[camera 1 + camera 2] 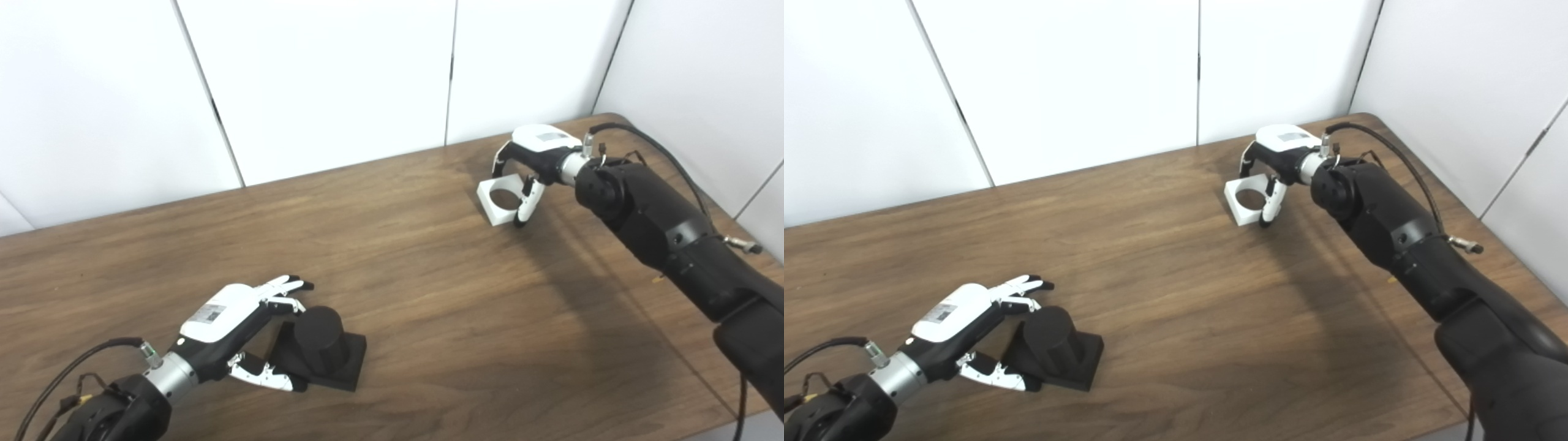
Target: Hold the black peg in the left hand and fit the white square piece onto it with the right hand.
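Left eye view: the left hand (236, 327), fingers spread wide, flanks the black peg (318, 348) standing near the bench (429, 294) front; far right, the right hand (531, 168) curls around the white square piece (501, 200).

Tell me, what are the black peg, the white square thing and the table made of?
The black peg looks like matte plastic: dull, even black, no shine. The white square piece seems plastic too, with smooth flat sides and a neat round hole. The table shows brown wood grain, but real wood or a printed layer cannot be told.
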{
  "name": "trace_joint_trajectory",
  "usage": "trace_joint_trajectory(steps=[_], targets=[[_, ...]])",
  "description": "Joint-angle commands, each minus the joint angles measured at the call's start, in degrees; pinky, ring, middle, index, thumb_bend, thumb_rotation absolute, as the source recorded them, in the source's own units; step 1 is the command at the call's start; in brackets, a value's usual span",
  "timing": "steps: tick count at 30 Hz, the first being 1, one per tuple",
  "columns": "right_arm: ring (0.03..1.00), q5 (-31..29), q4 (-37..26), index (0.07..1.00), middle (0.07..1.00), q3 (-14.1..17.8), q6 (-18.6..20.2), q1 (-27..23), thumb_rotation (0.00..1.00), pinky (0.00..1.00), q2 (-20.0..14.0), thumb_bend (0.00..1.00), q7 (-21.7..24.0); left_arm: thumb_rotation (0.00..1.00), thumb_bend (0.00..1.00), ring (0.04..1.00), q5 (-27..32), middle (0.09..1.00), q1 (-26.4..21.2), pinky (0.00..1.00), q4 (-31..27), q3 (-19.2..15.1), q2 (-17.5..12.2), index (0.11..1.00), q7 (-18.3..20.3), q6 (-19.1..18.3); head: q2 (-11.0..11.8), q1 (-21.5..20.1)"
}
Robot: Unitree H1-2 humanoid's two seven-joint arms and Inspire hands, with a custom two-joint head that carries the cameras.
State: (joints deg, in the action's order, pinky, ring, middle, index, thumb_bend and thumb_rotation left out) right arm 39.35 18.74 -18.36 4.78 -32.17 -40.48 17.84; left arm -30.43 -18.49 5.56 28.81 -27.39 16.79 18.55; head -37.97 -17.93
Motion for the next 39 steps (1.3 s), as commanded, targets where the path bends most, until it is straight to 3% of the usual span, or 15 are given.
trace_joint_trajectory(steps=[1, 10, 23, 39], targets=[[0.859, -0.28, -3.19, 0.482, 0.79, 1.12, -1.29, -2.82, 0.12, 0.83, -1.14, 0.52, 0.22, 0.06, 0.52, 0.961, -1.87, 0.923, 1.44, 0.85, 1.5, 1.93, -1.42, 0.491, 5.13, -1.01, -0.1, 0.25], [0.855, -2.96, -10.65, 0.481, 0.783, 2.07, -3.67, -2.92, 0.13, 0.81, -1.12, 0.52, 3.69, 0.06, 0.52, 0.964, -2.03, 0.932, 1.0, 0.85, 1.68, 2.12, -0.77, 0.491, 5.42, -1.75, -1.47, 4.38], [0.844, -7.58, -22.49, 0.48, 0.786, 3.13, -1.98, -3.9, 0.13, 0.77, -0.72, 0.52, 13.89, 0.06, 0.52, 0.962, -3.43, 0.938, 0.34, 0.86, 1.13, 2.42, 1.01, 0.491, 6.21, -3.91, -3.46, 10.66], [0.838, -12.67, -30.31, 0.478, 0.789, 3.78, -2.34, -4.85, 0.13, 0.69, 0.21, 0.52, 20.68, 0.07, 0.52, 0.968, -4.63, 0.945, -0.38, 0.85, 1.34, 2.83, 2.89, 0.491, 6.57, -5.73, -4.78, 16.09]])
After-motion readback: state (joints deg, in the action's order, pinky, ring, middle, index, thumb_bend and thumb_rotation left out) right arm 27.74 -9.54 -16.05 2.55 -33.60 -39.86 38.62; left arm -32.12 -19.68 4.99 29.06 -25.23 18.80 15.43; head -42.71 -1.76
